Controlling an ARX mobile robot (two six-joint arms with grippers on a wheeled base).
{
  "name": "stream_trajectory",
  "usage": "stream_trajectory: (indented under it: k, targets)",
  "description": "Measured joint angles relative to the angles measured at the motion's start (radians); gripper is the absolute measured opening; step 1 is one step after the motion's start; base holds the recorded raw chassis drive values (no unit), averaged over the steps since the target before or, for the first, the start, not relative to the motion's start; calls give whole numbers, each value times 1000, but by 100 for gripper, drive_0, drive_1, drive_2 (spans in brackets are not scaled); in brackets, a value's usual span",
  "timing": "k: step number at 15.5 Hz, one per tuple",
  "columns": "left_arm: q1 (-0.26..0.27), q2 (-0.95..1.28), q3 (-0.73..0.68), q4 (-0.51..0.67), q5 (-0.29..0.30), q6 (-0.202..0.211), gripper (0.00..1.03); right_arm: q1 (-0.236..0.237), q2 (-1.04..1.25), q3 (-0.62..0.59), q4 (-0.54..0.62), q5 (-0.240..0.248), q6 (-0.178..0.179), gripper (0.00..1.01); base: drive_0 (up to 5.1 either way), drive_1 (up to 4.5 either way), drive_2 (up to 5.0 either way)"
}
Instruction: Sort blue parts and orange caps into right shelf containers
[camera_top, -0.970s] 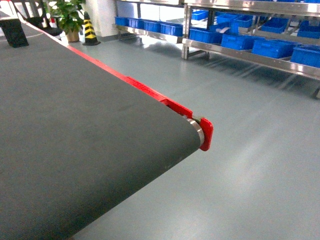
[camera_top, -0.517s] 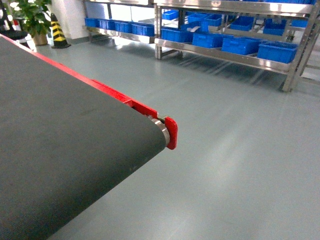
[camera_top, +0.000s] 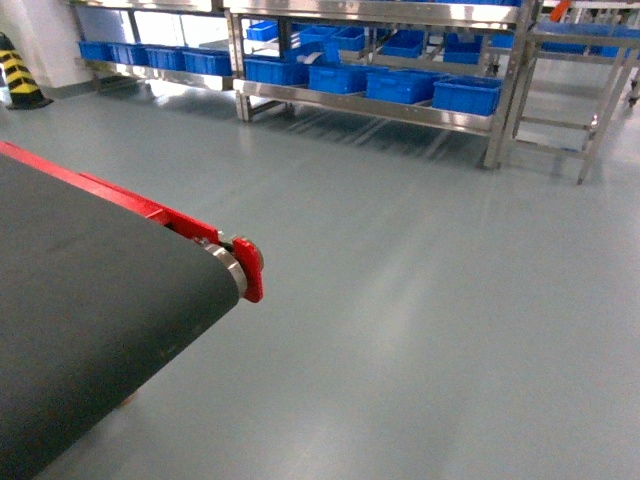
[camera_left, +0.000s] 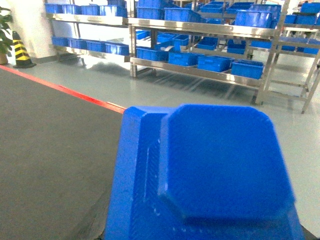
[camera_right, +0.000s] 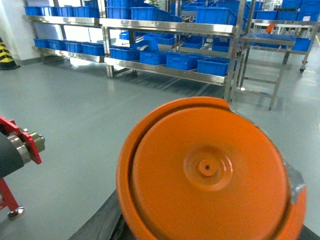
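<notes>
Left wrist view: a blue part (camera_left: 210, 175) fills the lower frame, close against the lens, octagonal raised face on a ribbed body. My left jaws are hidden behind it; I cannot tell whether they are clamped on it or how wide they stand.

Right wrist view: an orange cap (camera_right: 207, 172) fills the lower frame in the same way, round, with a small central boss and a raised rim. My right jaws are hidden as well; state cannot be told.

Neither gripper shows in the head view.

Outward, left: the dark conveyor belt (camera_left: 45, 145) lies just beside and below the blue part, edged by a red side rail (camera_left: 65, 90).

Outward, right: the belt's end roller (camera_right: 20, 147) with its red end bracket (camera_right: 34, 146) sits at the left edge, above grey floor (camera_right: 75, 105).

Head view: the belt end occupies the lower left; open floor stretches beyond it.

Far side: steel shelf racks (camera_top: 380, 105) carry rows of blue containers (camera_top: 468, 95), well apart from me across the floor. A black-and-yellow cone (camera_top: 18, 72) stands at far left.
</notes>
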Motion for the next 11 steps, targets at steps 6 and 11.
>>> stream_trajectory:
  k: [6, 11]
  targets:
    - [0, 0, 0, 0, 0, 0, 43, 0, 0, 0, 0, 0, 0, 45, -151, -151, -151]
    - [0, 0, 0, 0, 0, 0, 43, 0, 0, 0, 0, 0, 0, 45, -151, -151, -151]
